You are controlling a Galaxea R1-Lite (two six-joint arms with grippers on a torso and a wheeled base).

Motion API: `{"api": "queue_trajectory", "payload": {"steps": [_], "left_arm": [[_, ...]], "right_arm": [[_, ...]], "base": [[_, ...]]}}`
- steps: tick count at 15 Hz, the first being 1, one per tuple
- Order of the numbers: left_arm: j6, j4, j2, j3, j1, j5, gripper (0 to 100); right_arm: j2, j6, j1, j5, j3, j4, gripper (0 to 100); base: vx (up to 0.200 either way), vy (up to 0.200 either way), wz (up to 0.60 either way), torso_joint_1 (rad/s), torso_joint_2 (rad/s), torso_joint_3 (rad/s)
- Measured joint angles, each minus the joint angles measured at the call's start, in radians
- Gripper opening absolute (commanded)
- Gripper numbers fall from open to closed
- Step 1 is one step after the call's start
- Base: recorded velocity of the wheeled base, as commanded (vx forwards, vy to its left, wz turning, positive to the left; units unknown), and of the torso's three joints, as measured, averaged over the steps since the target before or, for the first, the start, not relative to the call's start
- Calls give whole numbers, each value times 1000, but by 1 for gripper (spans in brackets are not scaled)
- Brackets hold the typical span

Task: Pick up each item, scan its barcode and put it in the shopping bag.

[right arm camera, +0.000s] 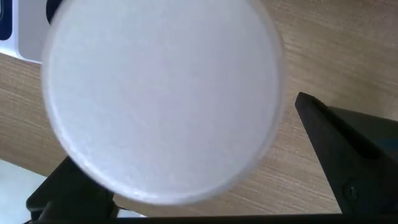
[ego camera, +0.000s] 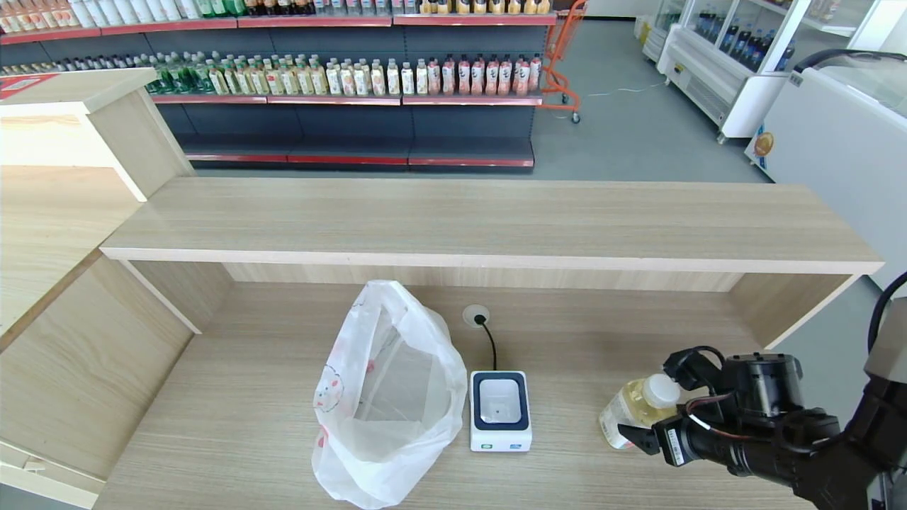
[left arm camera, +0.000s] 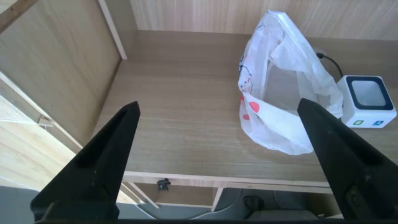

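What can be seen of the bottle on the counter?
The bottle is clear plastic, holding yellowish liquid, with a round white cap and a label low on its body. It stands on the wooden counter, right of the scanner. The right tool straddles it, one finger either side; contact cannot be told.

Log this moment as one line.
phase: pre-grasp | right end effector: open, astride bottle | left end effector: open, empty | shopping bag: open | scanner: beside shopping bag
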Motion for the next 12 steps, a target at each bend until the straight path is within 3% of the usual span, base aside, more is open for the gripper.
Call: {"api": "queue_trajectory", "payload": {"steps": [7, 12], "left_arm": [[0, 0, 0, 0, 0, 0, 100], [0, 0, 0, 0, 0, 0, 100]], "right_arm": [[106, 0, 27, -3, 0, -194, 100], [203, 0, 50, -2, -2, -413, 100]], "base": [[0, 0, 0, 0, 0, 0], [0, 0, 0, 0, 0, 0]]}}
